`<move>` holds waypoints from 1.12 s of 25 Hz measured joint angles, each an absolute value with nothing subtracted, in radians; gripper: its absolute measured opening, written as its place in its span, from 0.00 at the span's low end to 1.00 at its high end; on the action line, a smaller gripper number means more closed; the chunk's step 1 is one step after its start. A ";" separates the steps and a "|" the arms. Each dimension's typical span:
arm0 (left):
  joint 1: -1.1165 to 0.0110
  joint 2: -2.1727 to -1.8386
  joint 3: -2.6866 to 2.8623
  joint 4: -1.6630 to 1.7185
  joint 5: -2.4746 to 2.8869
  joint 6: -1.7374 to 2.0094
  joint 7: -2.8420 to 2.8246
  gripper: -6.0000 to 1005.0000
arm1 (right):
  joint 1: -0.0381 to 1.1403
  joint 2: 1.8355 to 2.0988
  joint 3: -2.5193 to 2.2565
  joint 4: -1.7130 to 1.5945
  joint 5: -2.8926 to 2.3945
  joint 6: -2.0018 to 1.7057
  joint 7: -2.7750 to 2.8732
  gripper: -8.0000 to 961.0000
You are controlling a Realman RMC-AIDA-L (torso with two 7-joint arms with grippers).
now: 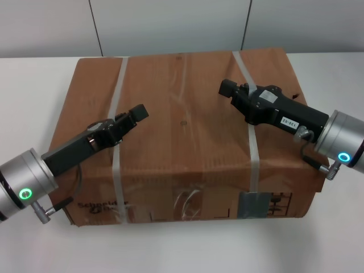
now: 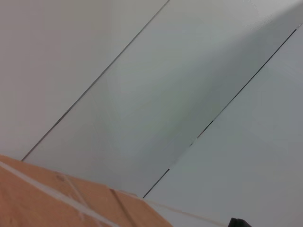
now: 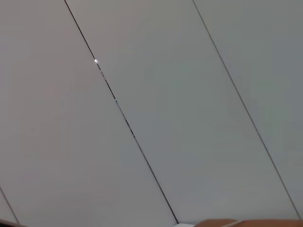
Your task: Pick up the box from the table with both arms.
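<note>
The brown cardboard box [image 1: 182, 114] lies flat on the white table [image 1: 28, 91]. Two whitish straps [image 1: 116, 131] run across it, and black print and a grey label [image 1: 254, 205] are on its near side. My left gripper [image 1: 136, 112] is shut and empty over the box's left half, beside the left strap. My right gripper [image 1: 227, 87] is shut and empty over the box's right half, next to the right strap. Both point inward over the box top. A corner of the box shows in the left wrist view [image 2: 57, 198], and a sliver shows in the right wrist view [image 3: 246, 222].
A pale panelled wall [image 1: 170, 23] with dark seams stands just behind the table's far edge. White tabletop shows to the left, right and front of the box.
</note>
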State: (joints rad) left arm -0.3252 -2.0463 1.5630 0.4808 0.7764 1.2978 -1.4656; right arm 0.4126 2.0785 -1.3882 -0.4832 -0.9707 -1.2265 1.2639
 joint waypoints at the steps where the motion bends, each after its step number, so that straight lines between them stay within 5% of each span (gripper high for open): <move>1: -0.325 -2.046 1.563 0.481 0.776 1.298 -1.466 0.06 | 0.413 2.079 -1.388 -0.483 -0.971 -1.226 1.264 0.03; 28: -0.322 -2.046 1.563 0.487 0.776 1.298 -1.465 0.06 | 0.413 2.078 -1.388 -0.483 -0.971 -1.223 1.264 0.03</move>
